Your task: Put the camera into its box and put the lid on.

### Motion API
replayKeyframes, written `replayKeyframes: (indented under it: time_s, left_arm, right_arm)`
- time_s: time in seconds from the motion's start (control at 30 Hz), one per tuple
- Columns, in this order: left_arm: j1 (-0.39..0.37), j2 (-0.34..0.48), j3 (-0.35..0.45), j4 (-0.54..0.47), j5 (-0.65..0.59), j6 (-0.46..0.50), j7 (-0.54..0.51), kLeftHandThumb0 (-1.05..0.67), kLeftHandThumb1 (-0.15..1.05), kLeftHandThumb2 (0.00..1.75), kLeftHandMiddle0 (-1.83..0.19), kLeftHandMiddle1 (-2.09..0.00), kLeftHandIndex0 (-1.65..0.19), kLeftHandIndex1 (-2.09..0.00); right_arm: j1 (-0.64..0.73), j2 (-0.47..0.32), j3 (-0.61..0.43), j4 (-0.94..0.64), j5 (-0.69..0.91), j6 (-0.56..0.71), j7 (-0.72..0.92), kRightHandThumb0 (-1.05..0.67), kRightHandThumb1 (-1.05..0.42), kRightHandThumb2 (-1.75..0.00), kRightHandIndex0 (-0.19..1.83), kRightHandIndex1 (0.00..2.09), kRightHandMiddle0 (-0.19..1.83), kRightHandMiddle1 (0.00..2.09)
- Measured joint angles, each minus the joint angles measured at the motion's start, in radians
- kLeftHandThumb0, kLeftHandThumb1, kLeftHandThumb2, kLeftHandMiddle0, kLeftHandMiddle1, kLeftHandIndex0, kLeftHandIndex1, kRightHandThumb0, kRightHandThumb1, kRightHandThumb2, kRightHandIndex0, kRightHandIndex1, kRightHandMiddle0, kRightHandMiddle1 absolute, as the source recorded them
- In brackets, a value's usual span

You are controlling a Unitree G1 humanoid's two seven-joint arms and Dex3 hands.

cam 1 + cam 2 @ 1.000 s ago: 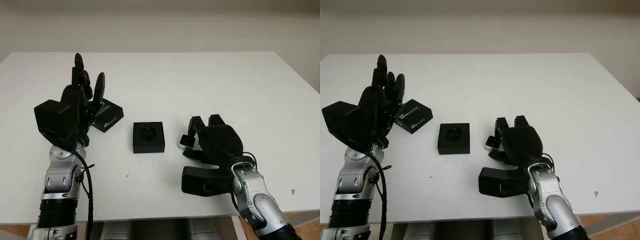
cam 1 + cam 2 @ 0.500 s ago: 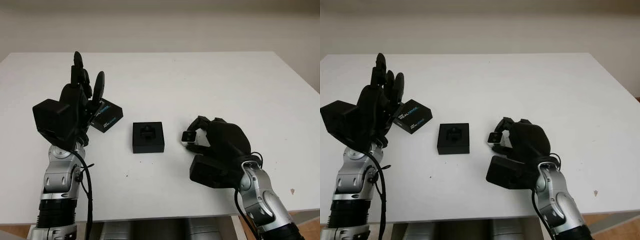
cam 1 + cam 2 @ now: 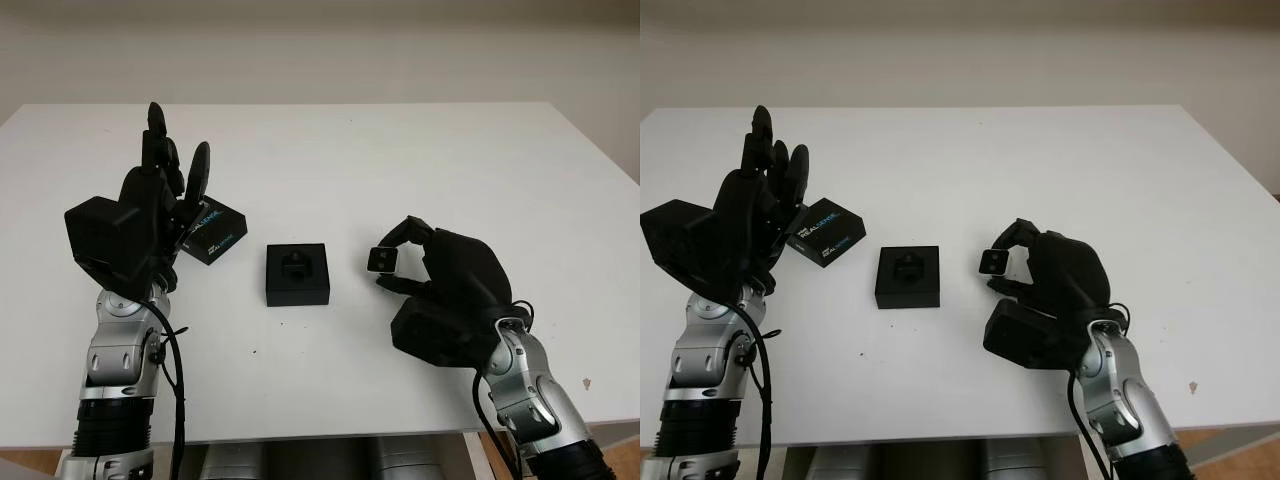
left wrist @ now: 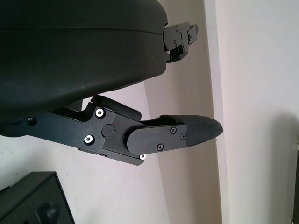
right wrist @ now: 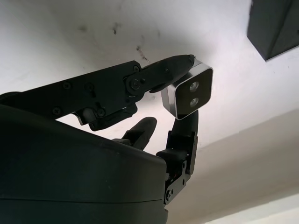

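The camera (image 3: 382,260) is pinched in the right hand (image 3: 405,262), lifted at 3 o'clock of the box (image 3: 297,274) for insertion. The left hand (image 3: 165,200) is held open beside the lid (image 3: 214,232).

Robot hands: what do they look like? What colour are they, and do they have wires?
Each robot hand, left and right, is matte black, with a bulky rounded shell and three jointed fingers fastened with small silver screws. A boxy black block sits on each wrist. The forearms are shiny silver metal with ribbed black sleeves lower down. Thin black cables loop along each arm.
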Motion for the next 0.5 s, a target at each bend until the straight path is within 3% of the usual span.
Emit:
replayKeyframes:
  time_s: [0.5]
  left_arm:
    - [0.000,0.002,0.002,0.000,-0.005,0.003,-0.008,-0.63,1.05,0.49,0.19,-0.01,0.19,0.00]
  right_arm:
    - [-0.101,0.026,-0.092,0.136,0.341,-0.153,0.098,-0.42,-1.05,-0.08,0.26,0.18,0.38,1.34]
